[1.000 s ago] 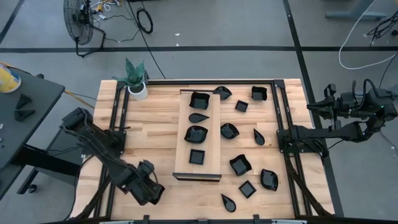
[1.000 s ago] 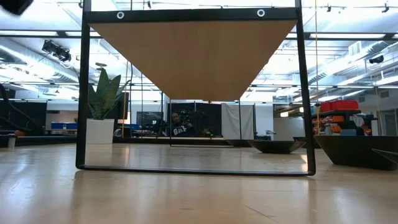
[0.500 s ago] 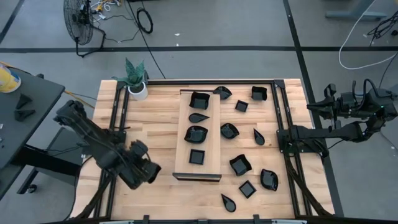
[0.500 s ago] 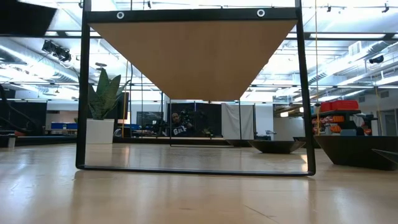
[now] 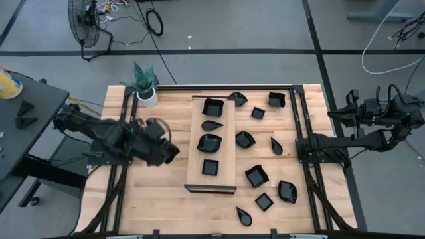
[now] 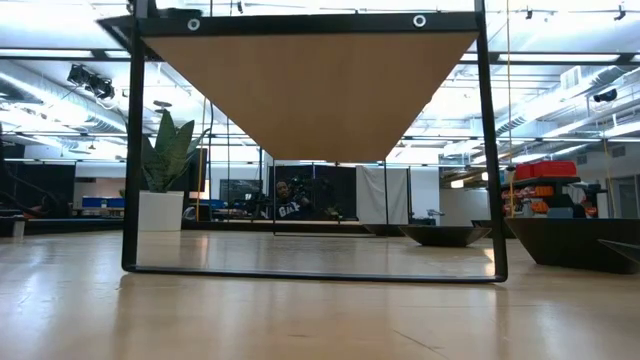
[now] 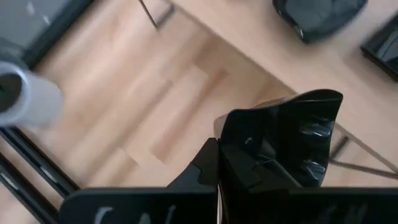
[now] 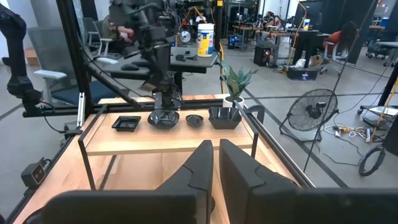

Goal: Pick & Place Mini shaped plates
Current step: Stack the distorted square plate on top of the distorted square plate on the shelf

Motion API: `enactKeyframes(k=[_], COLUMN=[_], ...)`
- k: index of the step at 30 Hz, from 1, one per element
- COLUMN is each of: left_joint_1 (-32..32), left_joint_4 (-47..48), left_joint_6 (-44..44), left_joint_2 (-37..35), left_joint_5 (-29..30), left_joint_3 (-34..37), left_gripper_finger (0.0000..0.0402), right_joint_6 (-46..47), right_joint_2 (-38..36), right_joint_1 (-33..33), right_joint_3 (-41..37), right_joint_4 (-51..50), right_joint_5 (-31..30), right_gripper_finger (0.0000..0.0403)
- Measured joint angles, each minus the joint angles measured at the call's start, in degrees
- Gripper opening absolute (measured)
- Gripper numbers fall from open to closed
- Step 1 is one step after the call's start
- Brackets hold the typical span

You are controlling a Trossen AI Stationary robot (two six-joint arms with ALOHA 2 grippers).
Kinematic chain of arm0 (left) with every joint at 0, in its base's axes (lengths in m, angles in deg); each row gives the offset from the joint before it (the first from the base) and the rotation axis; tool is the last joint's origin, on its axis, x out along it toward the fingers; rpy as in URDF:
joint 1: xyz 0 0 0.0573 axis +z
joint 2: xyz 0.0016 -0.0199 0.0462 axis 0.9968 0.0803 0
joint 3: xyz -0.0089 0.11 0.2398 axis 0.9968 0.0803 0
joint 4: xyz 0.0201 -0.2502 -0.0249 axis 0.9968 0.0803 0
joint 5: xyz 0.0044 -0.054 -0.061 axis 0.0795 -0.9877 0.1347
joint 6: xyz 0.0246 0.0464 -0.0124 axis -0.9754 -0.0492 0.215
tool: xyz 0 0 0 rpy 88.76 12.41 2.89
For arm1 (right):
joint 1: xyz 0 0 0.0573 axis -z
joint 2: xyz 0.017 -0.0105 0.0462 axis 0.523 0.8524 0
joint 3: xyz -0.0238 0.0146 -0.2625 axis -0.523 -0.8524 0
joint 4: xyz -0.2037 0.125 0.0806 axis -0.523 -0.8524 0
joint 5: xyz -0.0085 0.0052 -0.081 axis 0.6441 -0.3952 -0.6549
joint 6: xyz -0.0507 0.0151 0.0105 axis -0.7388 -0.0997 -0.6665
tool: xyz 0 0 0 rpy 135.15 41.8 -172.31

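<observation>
- Left gripper (image 5: 167, 151) – fingers together, clamped on one wavy-rimmed mini plate (image 7: 298, 146); the grip shows only in the left wrist view, while from above the arm hides the dish, left of the wooden board (image 5: 196, 143).
- Right gripper (image 8: 216, 163) – fingers nearly together, nothing between them, parked off the table's right edge.
- Count from above: four black plates on the board, nine on the table (image 5: 166, 113) right of it.

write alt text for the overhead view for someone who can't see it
Looking straight down on a wooden table, the left arm's tool hangs shut just left of a long pale wooden board that carries four small black dishes. Nine more black dishes lie scattered to the board's right, and the right arm waits folded at the table's right edge.
</observation>
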Motion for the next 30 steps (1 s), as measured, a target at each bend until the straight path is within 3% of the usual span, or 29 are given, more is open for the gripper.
enactKeyframes(k=[5,11,18,26,30], left_joint_1=[6.9,15.6,26.2,36.2,40.7], left_joint_4=[-2.8,-13.9,-27.9,-38.2,-43.0], left_joint_6=[-14.8,-36.0,-56.9,-69.2,-75.2], left_joint_2=[-2.1,-4.3,-4.6,-4.5,-4.5], left_joint_5=[2.0,2.2,-4.9,-10.2,-16.5], left_joint_3=[-1.0,-1.0,-1.0,-1.0,-1.0], left_gripper_finger=[0.0002,0.0001,0.0001,0.0001,0.0001], right_joint_6=[0.0,0.0,0.0,0.0,0.0], right_joint_2=[0.0,0.0,0.0,0.0,0.0], right_joint_1=[0.0,0.0,0.0,0.0,0.0], right_joint_3=[0.0,0.0,0.0,0.0,0.0], right_joint_4=[0.0,0.0,0.0,0.0,0.0], right_joint_5=[0.0,0.0,0.0,0.0,0.0], right_gripper_finger=[0.0034,0.0034,0.0034,0.0034,0.0034])
